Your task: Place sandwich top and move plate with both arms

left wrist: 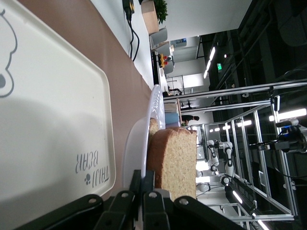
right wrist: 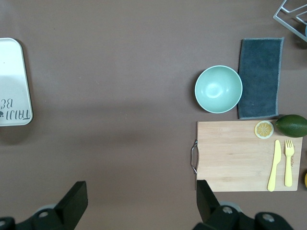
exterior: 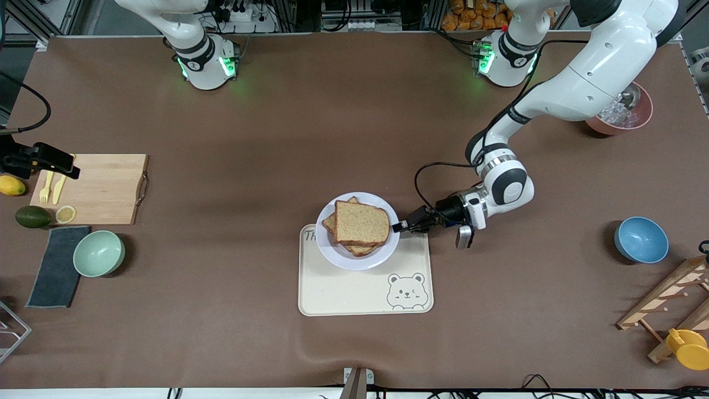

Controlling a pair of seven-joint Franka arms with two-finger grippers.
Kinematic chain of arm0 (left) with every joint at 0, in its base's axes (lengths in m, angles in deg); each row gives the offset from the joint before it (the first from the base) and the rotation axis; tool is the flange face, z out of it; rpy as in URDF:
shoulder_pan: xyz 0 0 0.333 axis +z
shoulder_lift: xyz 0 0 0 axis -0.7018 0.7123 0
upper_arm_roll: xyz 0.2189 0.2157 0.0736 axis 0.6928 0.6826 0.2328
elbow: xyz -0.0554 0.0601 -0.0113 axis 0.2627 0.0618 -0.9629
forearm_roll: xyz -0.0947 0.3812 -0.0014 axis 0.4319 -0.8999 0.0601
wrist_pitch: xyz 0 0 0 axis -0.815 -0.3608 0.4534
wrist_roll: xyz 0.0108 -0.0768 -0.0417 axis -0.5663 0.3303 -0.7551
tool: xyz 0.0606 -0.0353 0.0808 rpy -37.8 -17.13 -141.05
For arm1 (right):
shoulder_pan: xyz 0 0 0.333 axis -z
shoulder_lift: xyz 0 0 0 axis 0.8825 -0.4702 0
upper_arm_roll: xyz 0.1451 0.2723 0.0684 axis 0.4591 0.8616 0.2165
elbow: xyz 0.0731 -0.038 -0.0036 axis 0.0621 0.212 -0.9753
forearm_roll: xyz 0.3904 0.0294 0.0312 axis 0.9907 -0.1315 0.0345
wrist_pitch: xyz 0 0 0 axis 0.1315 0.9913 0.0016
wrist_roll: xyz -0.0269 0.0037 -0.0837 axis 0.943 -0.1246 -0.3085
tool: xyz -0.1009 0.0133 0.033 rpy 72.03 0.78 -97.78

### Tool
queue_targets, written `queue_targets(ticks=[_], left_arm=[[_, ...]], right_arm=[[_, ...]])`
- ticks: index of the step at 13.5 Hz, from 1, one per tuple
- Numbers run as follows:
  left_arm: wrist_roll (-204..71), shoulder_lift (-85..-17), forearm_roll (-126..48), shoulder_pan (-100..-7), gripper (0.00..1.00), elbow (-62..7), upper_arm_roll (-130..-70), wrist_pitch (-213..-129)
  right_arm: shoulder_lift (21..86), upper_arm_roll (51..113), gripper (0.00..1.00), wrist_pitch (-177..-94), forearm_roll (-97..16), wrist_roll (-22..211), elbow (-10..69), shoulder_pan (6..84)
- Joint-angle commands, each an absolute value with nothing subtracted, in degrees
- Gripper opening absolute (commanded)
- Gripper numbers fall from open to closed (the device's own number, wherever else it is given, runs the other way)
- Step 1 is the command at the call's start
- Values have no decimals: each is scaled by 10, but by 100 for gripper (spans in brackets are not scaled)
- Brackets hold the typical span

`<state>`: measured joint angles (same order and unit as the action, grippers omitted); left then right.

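The pale plate (exterior: 354, 262) is held in the air over the farther edge of the cream bear tray (exterior: 365, 293). It carries a stacked sandwich with the plain brown sandwich top (exterior: 361, 223) uppermost. My left gripper (exterior: 400, 226) reaches in low from the left arm's end and is shut on the plate's rim (left wrist: 139, 143). In the left wrist view the sandwich top (left wrist: 177, 163) stands just past the left gripper (left wrist: 149, 179). My right gripper (right wrist: 139, 196) hangs open and empty, high over bare table between the tray (right wrist: 13, 81) and the cutting board (right wrist: 235, 155).
Toward the right arm's end lie a wooden cutting board (exterior: 94, 188) with yellow cutlery, a mint bowl (exterior: 99, 253), a grey cloth (exterior: 55, 266), an avocado and a lemon. Toward the left arm's end are a blue bowl (exterior: 641, 239), a pink bowl (exterior: 623, 113) and a wooden rack (exterior: 670, 302).
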<state>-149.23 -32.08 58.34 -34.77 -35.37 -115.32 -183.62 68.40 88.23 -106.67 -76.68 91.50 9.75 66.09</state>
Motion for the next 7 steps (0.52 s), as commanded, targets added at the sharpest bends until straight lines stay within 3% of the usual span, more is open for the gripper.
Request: queue_targets(ticks=[1,7], left_arm=[[-1475,-331,592,-338,0,-344,-1159,-1834],[-1413,-323,514,-311,0,-317,-1147,-1834]], right_arm=[[688,887,100,-1073,-767,910,104,667],[684,887,100,-1072,-767,914,104,671]])
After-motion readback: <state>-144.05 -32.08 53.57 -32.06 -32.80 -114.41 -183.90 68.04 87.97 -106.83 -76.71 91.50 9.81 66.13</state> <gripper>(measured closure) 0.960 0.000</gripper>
